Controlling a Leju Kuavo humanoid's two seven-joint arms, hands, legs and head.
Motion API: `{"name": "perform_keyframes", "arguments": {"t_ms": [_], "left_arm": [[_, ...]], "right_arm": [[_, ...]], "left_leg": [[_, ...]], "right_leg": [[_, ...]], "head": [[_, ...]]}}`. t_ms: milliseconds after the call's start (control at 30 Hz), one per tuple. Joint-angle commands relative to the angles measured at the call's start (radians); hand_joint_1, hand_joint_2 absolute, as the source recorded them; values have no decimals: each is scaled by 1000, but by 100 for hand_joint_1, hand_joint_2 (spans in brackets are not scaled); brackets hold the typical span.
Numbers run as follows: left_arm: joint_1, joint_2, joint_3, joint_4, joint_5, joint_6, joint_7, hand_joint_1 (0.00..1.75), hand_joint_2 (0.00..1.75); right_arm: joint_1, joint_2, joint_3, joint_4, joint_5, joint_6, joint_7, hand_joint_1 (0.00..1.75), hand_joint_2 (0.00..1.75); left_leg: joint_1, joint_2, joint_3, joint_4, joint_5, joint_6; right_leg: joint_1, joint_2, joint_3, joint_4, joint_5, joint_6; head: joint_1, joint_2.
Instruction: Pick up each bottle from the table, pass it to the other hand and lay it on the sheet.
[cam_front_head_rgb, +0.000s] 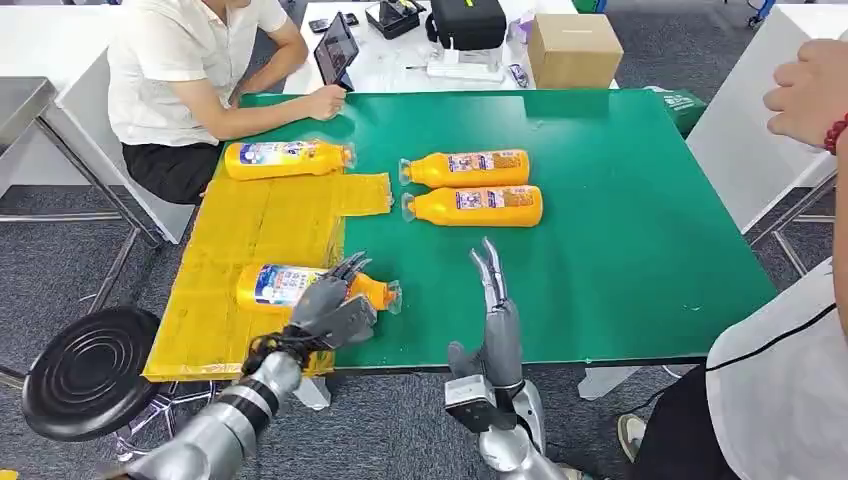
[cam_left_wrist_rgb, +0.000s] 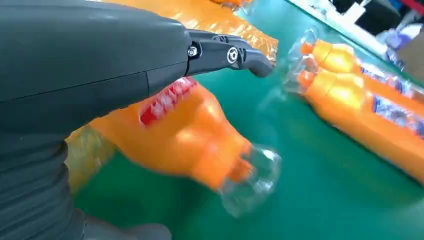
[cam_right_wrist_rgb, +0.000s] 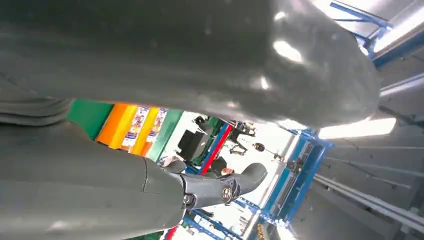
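An orange bottle (cam_front_head_rgb: 272, 285) lies on its side at the near end of the yellow sheet (cam_front_head_rgb: 250, 225), its clear cap (cam_front_head_rgb: 392, 295) poking onto the green table (cam_front_head_rgb: 620, 230). My left hand (cam_front_head_rgb: 330, 305) hovers just over this bottle (cam_left_wrist_rgb: 185, 132) with its fingers (cam_left_wrist_rgb: 225, 52) stretched out above it, not wrapped round it. Further right, my right hand (cam_front_head_rgb: 495, 300) stands at the table's near edge, fingers straight and apart, holding nothing. A second bottle (cam_front_head_rgb: 285, 158) lies at the sheet's far end. Two more bottles (cam_front_head_rgb: 465, 168) (cam_front_head_rgb: 475, 205) lie side by side on the bare table.
A seated person (cam_front_head_rgb: 190, 70) rests a hand on the table's far left corner beside a tablet (cam_front_head_rgb: 335, 48). Another person stands at the right, hand (cam_front_head_rgb: 810, 90) raised. A black stool (cam_front_head_rgb: 90, 370) stands near left. A cardboard box (cam_front_head_rgb: 575, 48) sits behind the table.
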Motion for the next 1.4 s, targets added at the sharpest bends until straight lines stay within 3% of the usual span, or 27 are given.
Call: {"name": "perform_keyframes", "arguments": {"t_ms": [33,333,400,467,567,600,800,933,1000,1033,1100,1167,1267,1400], "left_arm": [[94,-9,-5,-213,11,53,21,0,175],[121,-1,-29,-266,14,85,6,0,175],[147,-5,-22,-321,74,87,-17,0,175],[194,-17,-3,-406,182,91,-62,0,175],[312,-44,51,-591,548,-28,-80,0,175],[367,-33,56,-665,689,-66,-75,0,175],[459,17,47,-754,921,-161,-98,0,175],[459,17,47,-754,921,-161,-98,0,175],[463,18,43,-758,922,-161,-99,0,175],[480,22,42,-771,933,-172,-109,0,175],[493,26,41,-784,930,-176,-125,0,175],[484,23,41,-783,897,-148,-143,0,175],[454,20,33,-734,729,11,-136,0,175],[437,4,12,-632,728,6,-80,0,175]], "right_arm": [[-2,-15,-6,22,10,-1,1,0,0],[16,-11,-33,7,33,-1,1,0,0],[42,22,-102,-30,76,-1,1,0,0],[57,37,-143,-56,67,-1,1,0,0],[84,39,-190,-103,6,-1,1,0,0],[101,43,-233,-126,9,-1,1,0,175],[127,62,-394,-159,134,-1,1,0,175],[127,62,-394,-159,134,-1,1,0,175],[126,72,-425,-129,181,-1,1,0,175],[106,36,-408,-11,195,5,1,0,175],[92,32,-485,53,402,-1,1,0,175],[86,21,-506,67,443,-1,1,0,175],[49,41,-611,126,627,-1,1,0,175],[22,51,-680,158,726,-1,4,0,175]], "left_leg": [[1,1,-3,0,0,-1],[1,1,-5,0,1,0],[1,1,-6,1,1,0],[1,1,-6,1,1,0],[1,2,-6,1,0,0],[0,2,-6,1,0,0],[0,3,-6,0,0,0],[0,2,-7,0,0,0],[2,3,-8,0,1,-1],[1,2,-7,0,0,0],[1,2,-5,-2,0,0],[1,2,-5,-2,0,0],[1,0,-6,-1,1,0],[1,1,-6,-1,1,0]], "right_leg": [[1,0,-3,0,1,-1],[1,0,-5,0,1,-1],[1,0,-6,0,1,-1],[2,0,-6,0,1,-2],[1,0,-6,0,1,-2],[1,1,-6,0,0,-1],[0,1,-8,0,1,-2],[1,1,-8,0,0,-1],[2,1,-9,-1,2,-3],[1,0,-8,-1,1,-2],[1,1,-5,-2,1,-1],[2,0,-5,-3,1,-1],[1,-1,-6,-2,1,-1],[1,-1,-6,-2,1,-1]], "head": [[0,0],[0,0],[0,0],[0,0],[0,0],[0,0],[0,0],[0,0],[0,0],[0,0],[0,0],[0,0],[0,0],[0,0]]}}
